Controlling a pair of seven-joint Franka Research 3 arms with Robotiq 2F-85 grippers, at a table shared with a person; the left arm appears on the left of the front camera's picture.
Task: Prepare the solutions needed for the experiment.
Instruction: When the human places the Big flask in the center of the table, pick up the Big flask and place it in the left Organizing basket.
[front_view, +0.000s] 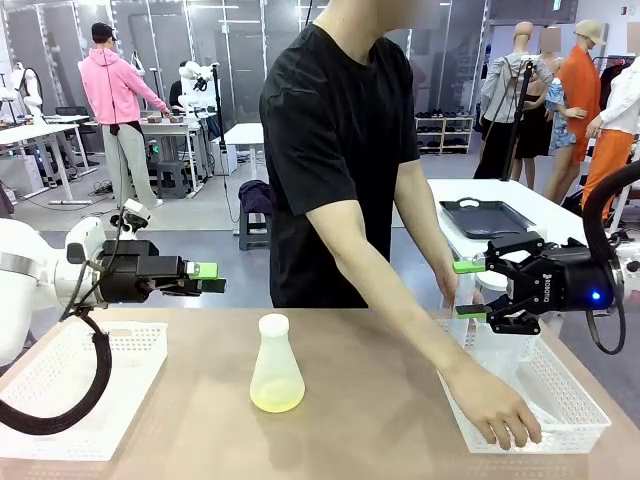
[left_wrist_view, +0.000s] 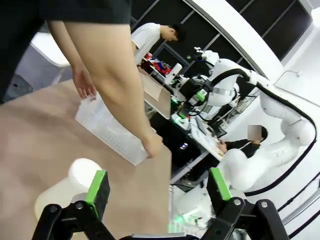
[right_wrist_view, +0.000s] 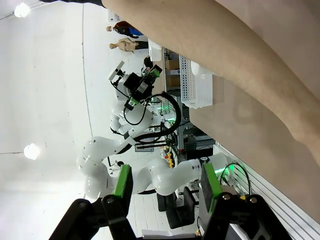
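Just some tiny white print on the right gripper (front_view: 467, 289) body, reading ROBOTIQ. Nothing else readable.

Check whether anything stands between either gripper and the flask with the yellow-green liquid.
Nothing visible stands between the left gripper and the flask holding the solutions. For the right gripper, the person's forearm, stretched to the white basket, crosses the straight line to the flask, so it seems to block that side.

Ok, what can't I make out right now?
Front view: inside of the right basket, behind the right gripper and the person's hand.
Left wrist view: the conical flask's base and solution, behind the left gripper.
Right wrist view: most of the tabletop, behind the person's forearm.
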